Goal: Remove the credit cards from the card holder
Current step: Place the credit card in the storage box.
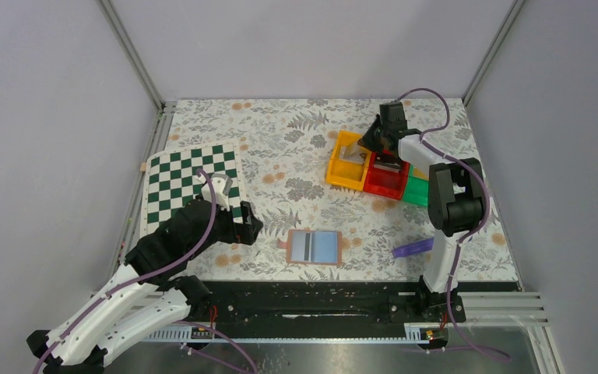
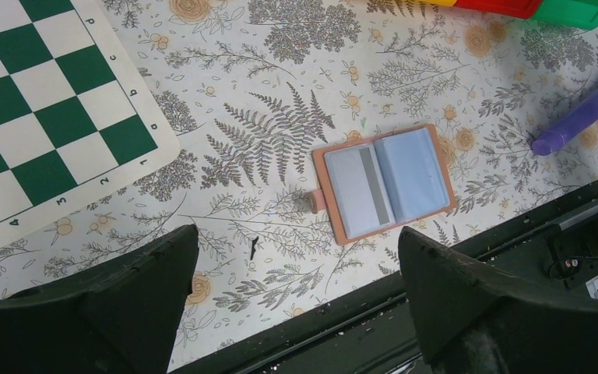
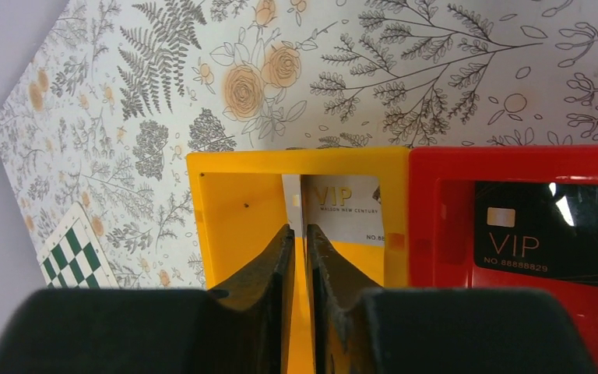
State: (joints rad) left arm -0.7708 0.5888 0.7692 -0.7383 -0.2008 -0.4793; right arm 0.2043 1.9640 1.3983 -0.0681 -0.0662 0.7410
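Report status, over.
Left gripper open, empty. Right gripper nearly shut at white VIP card in yellow bin, grip unclear. Card holder lies open, a silver card in its left pocket.

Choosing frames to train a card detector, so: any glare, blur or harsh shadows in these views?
Top external: even light, soft shadows, card holder clear. Left wrist: card holder sharp, left gripper dark and blurred up close. Right wrist: white glare streaks on the black card in the red bin; right gripper out of focus.

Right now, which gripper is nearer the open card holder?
Left. The left gripper hovers just left of the card holder; the right gripper is far off, at the yellow bin.
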